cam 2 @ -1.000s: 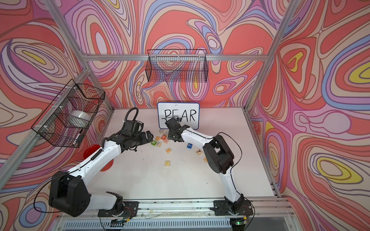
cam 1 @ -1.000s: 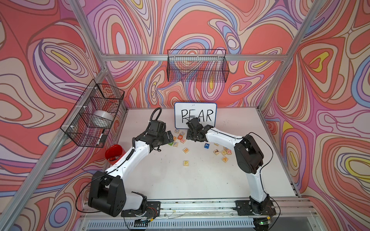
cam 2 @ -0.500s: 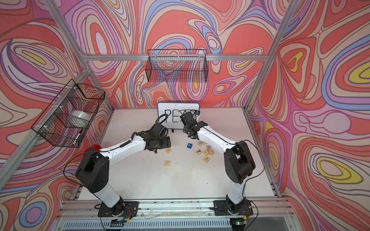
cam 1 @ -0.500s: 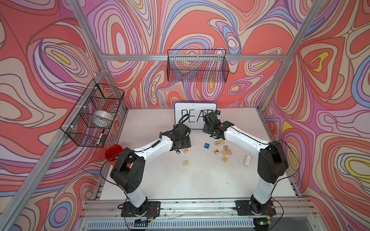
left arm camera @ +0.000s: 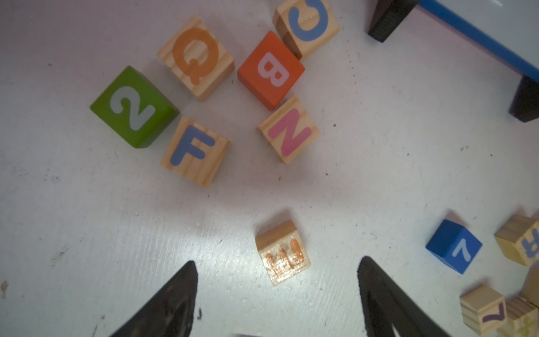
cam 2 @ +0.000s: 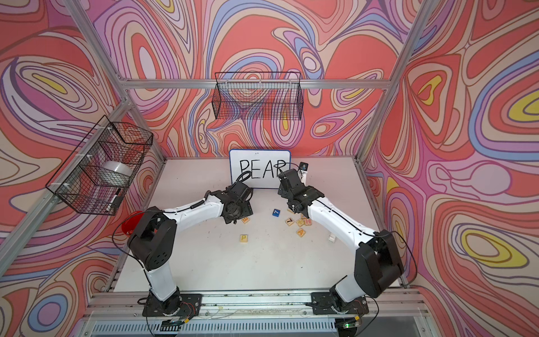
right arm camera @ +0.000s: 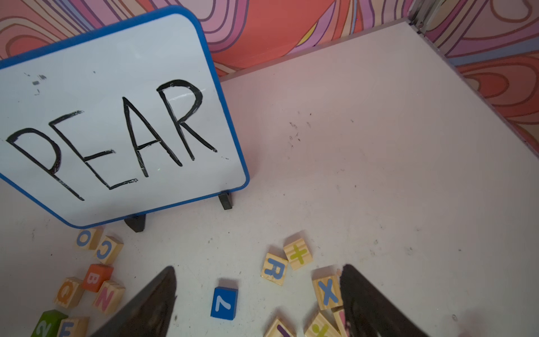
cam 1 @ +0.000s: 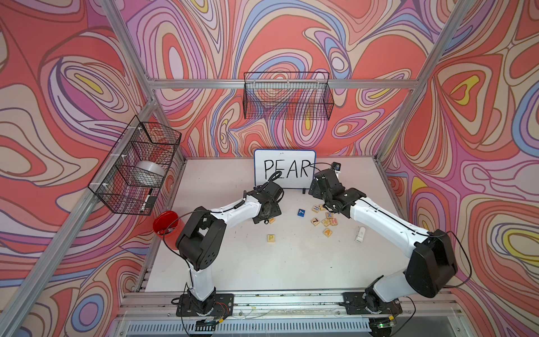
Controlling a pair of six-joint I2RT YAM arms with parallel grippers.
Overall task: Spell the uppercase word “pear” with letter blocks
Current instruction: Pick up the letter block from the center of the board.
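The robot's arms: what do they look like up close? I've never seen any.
The left arm and right arm match: smooth white tube-like segments joined by chunky black joint housings, each standing on a black base plate on a metal rail. Thin black cables run along the outside. The fingers are black pointed wedges, two per arm.

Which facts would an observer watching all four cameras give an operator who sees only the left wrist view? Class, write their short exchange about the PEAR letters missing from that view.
Operator: Which needed letter can't I see?
Observer: The P block lies alone, face up, touching no other block.
Operator: Any other?
Observer: The A block lies face up at the edge of the cluster on the robot's right, on the side nearest the bases.
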